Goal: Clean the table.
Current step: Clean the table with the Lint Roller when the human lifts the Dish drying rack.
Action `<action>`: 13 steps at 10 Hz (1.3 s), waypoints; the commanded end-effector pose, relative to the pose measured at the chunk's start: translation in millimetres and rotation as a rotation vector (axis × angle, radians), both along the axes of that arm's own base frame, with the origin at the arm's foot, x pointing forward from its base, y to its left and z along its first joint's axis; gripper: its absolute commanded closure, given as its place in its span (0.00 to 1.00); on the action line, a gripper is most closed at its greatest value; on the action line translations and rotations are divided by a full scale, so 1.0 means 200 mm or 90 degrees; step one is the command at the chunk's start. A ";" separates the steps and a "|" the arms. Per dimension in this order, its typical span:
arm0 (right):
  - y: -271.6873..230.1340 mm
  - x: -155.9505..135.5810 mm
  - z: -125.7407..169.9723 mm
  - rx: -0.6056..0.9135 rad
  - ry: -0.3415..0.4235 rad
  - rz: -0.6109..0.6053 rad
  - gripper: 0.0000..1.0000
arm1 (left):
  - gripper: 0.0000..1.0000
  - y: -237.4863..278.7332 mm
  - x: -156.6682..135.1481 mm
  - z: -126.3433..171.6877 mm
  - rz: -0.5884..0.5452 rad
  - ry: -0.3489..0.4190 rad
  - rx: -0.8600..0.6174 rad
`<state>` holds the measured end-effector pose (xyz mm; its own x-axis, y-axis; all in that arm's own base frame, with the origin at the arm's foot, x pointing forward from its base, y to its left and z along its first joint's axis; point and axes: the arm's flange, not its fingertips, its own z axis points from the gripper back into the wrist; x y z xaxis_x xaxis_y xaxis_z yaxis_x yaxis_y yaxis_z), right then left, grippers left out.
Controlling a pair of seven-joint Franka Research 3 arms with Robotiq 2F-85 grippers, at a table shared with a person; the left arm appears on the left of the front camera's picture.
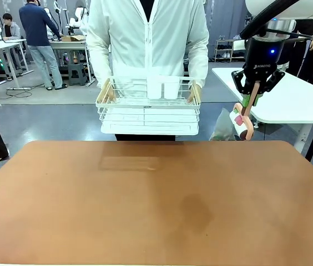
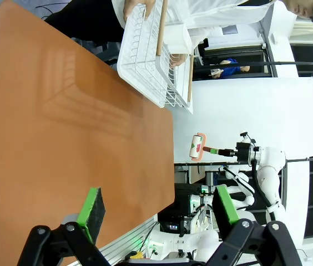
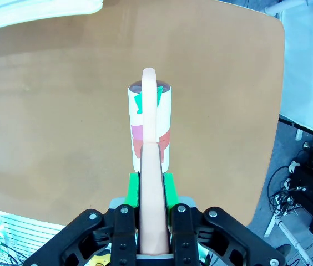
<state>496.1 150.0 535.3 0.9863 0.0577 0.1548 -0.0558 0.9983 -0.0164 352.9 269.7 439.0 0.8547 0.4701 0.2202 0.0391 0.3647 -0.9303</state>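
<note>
The reddish-brown table lies bare across the front view, with a faint darker patch right of its middle. My right gripper hangs above the table's far right corner, shut on the pink handle of a lint roller. In the right wrist view the roller points down at the table, its handle clamped between the green pads of the gripper. My left gripper is open and holds nothing, beside the table's edge. Farther off in that view are the roller and the right gripper.
A person in a white jacket stands at the far side and holds a white wire rack with both hands above the table's far edge. A white-topped table with black legs stands at the right, behind the right arm.
</note>
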 end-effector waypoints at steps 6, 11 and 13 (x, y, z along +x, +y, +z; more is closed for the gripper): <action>0.01 0.00 0.01 -0.012 -0.001 -0.015 0.79 | 0.00 0.01 0.00 0.01 0.003 -0.009 -0.017; 0.01 0.00 0.01 -0.012 -0.001 -0.015 0.79 | 0.00 0.01 0.00 0.01 0.003 -0.009 -0.017; 0.01 0.00 0.01 -0.012 -0.001 -0.015 0.79 | 0.00 0.01 0.00 0.01 0.003 -0.009 -0.017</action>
<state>496.2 150.0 535.3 0.9862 0.0577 0.1549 -0.0559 0.9983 -0.0164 352.9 269.7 439.0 0.8547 0.4701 0.2202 0.0391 0.3647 -0.9303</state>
